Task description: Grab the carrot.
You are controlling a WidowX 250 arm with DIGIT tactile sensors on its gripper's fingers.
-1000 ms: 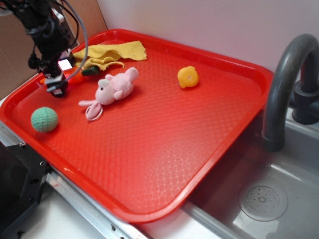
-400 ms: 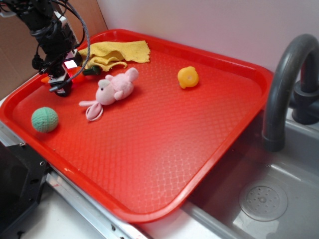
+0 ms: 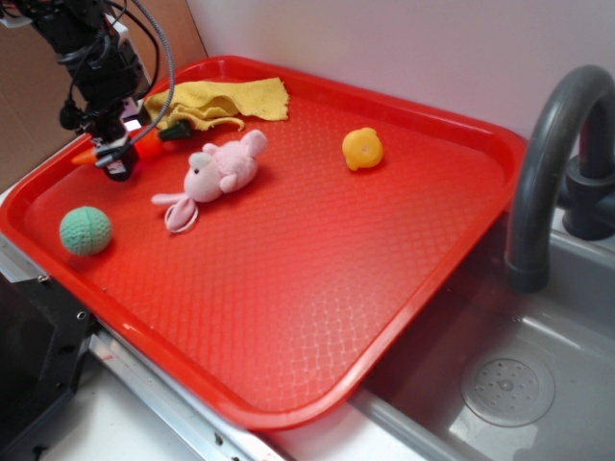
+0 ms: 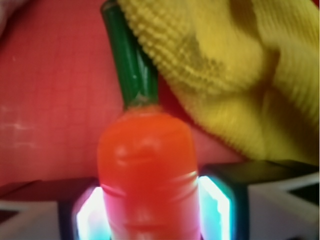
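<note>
A big red plastic tray with a waffle-textured floor fills most of the exterior view. To its right, a grey sink basin and a curved grey faucet take up the right edge of the frame. A crumpled yellow knitted cloth lies in the tray's upper left corner. Below it sits a pink plush animal, with a round yellow-orange toy further right and a green knitted ball at the left.

The black end effector hangs at the upper left, closed on the small orange plastic carrot, whose tip pokes out leftward and whose dark green stub points toward the cloth.

The wrist view shows what the exterior cannot: the carrot pinched between two lit pads at the bottom of the frame, with its green stem running up alongside the cloth.
</note>
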